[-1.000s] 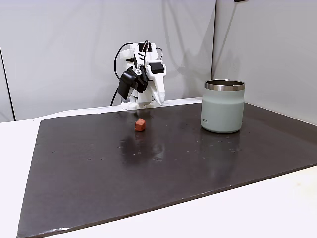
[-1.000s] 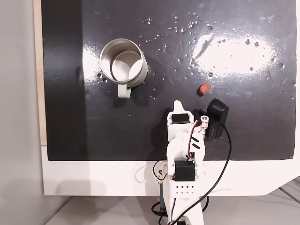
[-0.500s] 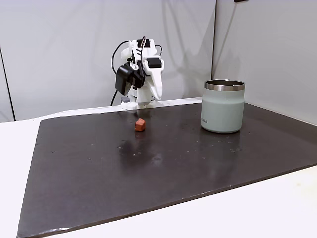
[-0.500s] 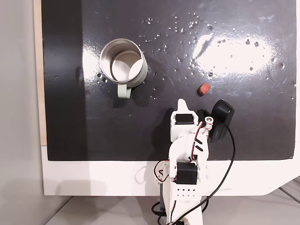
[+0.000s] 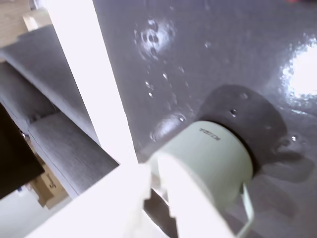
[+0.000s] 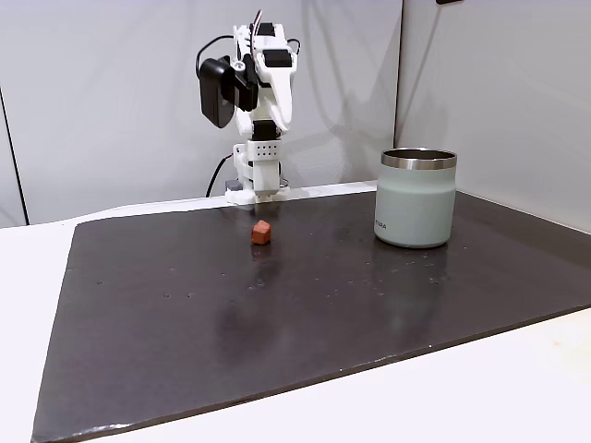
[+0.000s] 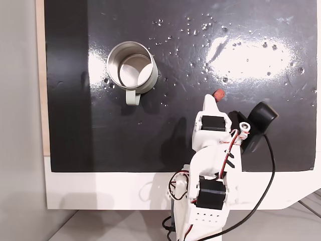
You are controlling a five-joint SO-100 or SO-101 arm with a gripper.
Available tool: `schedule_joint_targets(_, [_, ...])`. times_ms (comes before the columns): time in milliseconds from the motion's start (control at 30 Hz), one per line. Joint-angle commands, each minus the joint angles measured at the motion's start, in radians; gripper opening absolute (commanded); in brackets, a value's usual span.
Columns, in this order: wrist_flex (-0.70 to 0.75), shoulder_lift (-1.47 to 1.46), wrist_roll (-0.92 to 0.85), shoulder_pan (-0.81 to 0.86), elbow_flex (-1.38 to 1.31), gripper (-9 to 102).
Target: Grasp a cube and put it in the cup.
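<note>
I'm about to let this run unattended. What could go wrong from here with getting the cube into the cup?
1. The cube is tiny and lies loose on the glossy dark mat; a slightly off descent could knock it away instead of gripping it.
2. The arm is raised well above the cube, so it has a long way down to line up.
3. The cup has a tall wall; a low carry could bump it.

arm body: we see glossy white plastic shells (image 6: 263, 88) throughout
servos: we note black blocks set into the white links (image 7: 210, 193)
camera pod: we see a black rounded box on the arm's side (image 6: 212, 89)
cables: we see black loops (image 7: 268, 165), and thin red wire along the upper link (image 7: 228, 150)
base: we see a white block with a grid of small holes (image 6: 259, 152)
</note>
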Motion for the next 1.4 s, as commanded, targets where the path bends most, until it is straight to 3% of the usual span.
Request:
schedule_joint_targets(0, [0.034,-0.138,0.006,0.052,-0.187,0])
schedule_joint_targets(433, [0.256,-0.537,0.009,0.156,-0.577,0])
schedule_joint_targets(833, [0.520,-0.899,0.156,0.160,-0.851,0])
schedule_joint_targets(1100, [0.621,-1.051,0.278,0.153,-0.942,0])
schedule_joint_targets(1367, [0.623,-1.092,0.417,0.175,-0.974,0])
